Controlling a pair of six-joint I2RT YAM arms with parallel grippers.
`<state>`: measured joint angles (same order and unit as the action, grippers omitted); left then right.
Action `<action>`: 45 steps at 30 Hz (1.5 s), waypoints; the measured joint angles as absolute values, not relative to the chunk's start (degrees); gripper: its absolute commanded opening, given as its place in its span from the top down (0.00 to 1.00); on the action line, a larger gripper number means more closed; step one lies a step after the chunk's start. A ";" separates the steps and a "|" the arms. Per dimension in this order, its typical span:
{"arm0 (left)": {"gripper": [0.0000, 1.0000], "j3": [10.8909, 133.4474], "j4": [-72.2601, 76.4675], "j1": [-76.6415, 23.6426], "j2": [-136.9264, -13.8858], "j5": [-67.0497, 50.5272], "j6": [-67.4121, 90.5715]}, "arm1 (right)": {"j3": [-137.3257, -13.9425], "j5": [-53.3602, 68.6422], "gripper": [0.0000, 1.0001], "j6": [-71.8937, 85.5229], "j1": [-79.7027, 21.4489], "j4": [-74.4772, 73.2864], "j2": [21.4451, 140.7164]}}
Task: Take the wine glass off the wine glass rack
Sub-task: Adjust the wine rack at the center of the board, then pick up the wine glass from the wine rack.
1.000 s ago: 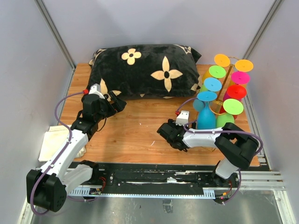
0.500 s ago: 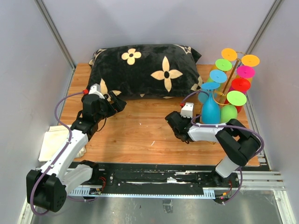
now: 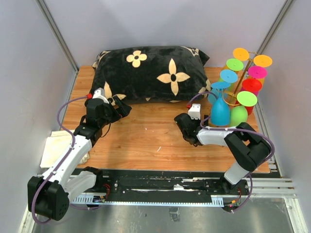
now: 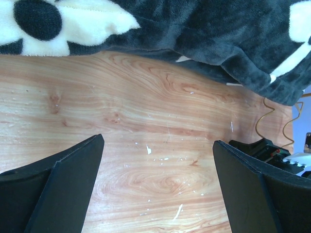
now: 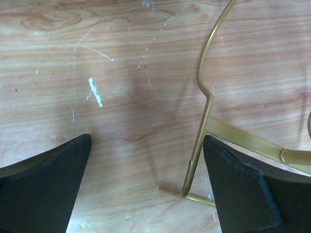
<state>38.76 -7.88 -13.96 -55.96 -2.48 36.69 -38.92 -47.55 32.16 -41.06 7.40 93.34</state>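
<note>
1. Top external view: the tall, thin gold wire wine glass rack (image 3: 242, 78) stands at the far right of the wooden tabletop (image 3: 146, 131). It is hung with upside-down plastic glasses in many colours, their round feet uppermost. The blue wine glass (image 3: 219, 114) is the nearest one, with its bowl low and just beside the right gripper (image 3: 184, 132). I judge it to be the one to take, though I cannot tell whether its rim touches the wood. The right gripper sits low over the wood with its jaws apart and empty. The left gripper (image 3: 120, 106) is well apart from the rack, at the front edge of the black plush pillow with cream flowers (image 3: 150, 73), and its jaws are also apart.

2. Left wrist view: both dark fingers are spread wide with only bare tabletop (image 4: 146, 97) between them, and the pillow (image 4: 194, 24) lies across the top. This arm holds nothing and looks out of the job.

3. Right wrist view: the fingers stand wide over the tabletop (image 5: 121, 73). The rack's rectangular wire base (image 5: 204, 121) runs close to the right-hand finger, and no glass shows.
   - The gripper probably aims too low, so it should rise and turn toward the blue bowl or stem.
   - It should close gently, then slide the foot out along its hook rather than pulling straight away.
   - The stand looks light, and the base wire could snag a finger.
</note>
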 measured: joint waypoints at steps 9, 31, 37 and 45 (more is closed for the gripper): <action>0.00 38.76 -7.88 -13.96 -55.96 -2.72 36.69 | -38.81 -46.37 0.02 27.29 -47.66 1.28 89.91; 0.00 40.29 -8.43 -13.93 -55.16 -5.39 37.54 | -46.41 -35.77 0.02 15.88 -61.82 -12.91 73.06; 0.01 44.71 -7.99 -13.93 -55.37 -9.91 37.98 | -55.83 -29.41 0.01 11.97 -63.31 -18.46 60.88; 0.03 48.12 -2.96 -15.84 -59.11 -16.97 41.10 | -69.41 -30.24 0.02 5.85 -63.29 -23.81 53.74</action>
<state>48.12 -2.96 -15.84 -59.11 -16.97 41.10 -69.41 -30.24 5.85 -63.29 -23.81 53.74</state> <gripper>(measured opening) 0.973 0.984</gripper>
